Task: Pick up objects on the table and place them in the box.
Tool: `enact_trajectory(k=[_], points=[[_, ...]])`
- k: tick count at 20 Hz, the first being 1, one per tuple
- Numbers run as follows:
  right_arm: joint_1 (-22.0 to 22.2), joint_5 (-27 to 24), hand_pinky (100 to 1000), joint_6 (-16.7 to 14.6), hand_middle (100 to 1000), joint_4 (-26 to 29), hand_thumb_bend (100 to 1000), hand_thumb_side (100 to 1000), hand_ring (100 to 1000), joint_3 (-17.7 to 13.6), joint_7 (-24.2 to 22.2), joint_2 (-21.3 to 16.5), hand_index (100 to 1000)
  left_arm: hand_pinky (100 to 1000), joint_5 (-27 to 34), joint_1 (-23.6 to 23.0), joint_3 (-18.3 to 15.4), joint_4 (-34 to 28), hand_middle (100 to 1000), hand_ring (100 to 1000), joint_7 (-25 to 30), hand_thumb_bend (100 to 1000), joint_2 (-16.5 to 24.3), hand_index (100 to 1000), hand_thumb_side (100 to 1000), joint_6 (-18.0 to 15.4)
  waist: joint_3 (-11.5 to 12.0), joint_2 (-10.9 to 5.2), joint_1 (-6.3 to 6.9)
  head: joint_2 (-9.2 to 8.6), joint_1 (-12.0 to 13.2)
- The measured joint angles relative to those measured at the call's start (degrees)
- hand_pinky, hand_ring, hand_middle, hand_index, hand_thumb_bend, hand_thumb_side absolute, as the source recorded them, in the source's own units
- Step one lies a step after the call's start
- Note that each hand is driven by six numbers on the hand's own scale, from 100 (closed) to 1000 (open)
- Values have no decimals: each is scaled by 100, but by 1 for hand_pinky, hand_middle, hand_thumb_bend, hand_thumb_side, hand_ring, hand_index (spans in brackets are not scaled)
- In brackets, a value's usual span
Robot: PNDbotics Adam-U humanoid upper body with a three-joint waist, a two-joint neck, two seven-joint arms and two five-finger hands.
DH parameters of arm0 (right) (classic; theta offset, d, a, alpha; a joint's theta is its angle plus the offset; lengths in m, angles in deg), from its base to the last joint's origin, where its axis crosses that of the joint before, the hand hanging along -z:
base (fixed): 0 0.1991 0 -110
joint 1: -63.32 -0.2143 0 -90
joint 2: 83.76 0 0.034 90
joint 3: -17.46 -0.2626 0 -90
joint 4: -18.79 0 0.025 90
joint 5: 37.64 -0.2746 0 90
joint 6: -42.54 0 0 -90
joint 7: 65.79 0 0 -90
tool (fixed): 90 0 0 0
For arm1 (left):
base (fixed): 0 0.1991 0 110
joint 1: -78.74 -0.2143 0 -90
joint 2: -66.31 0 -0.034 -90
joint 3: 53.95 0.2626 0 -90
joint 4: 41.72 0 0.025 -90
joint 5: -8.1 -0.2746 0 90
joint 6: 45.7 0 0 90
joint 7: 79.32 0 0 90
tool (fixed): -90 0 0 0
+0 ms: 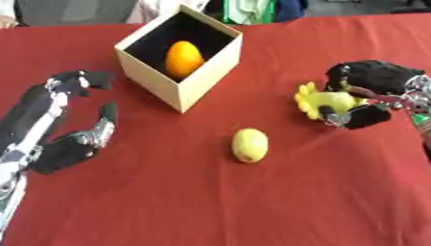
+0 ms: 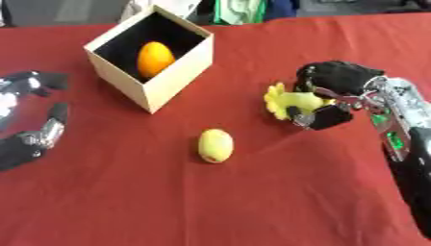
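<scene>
An open cream box (image 1: 198,80) with a dark inside stands at the back centre, and an orange (image 1: 183,59) lies in it. A yellow lemon (image 1: 250,144) rests on the red cloth in front of the box. At the right, my right hand (image 2: 336,84) is curled round a yellow frilly object (image 2: 290,102), which sticks out to the left of the fingers. My left hand (image 1: 60,120) hovers open at the left edge, fingers spread, touching nothing.
The red tablecloth (image 1: 210,202) covers the whole table. People's clothing shows along the far edge behind the box.
</scene>
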Motion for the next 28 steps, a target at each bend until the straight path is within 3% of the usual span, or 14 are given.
enact_trajectory(k=[3, 4, 20, 28], points=[[0, -189, 761, 53, 479, 19, 100, 306, 866, 2, -40, 0, 584, 721, 8, -4, 0, 0, 687, 772, 16, 100, 0, 879, 781, -15, 1, 2, -2, 0, 0], [0, -263, 760, 73, 473, 26, 100, 289, 863, 2, -66, 0, 578, 721, 9, -5, 1, 0, 687, 772, 20, 100, 0, 879, 780, -17, 1, 2, -4, 0, 0], [-27, -1285, 756, 444, 445, 312, 100, 270, 848, -17, -696, 1, 557, 719, 13, -12, 1, 0, 683, 770, 75, 100, -2, 872, 769, -17, -41, 2, -6, -18, -1], [-397, -1608, 752, 485, 432, 485, 100, 231, 838, 2, -720, 100, 547, 719, 18, -17, 0, 0, 682, 769, 70, 100, -2, 870, 761, -22, -41, -1, -9, -29, -4]])
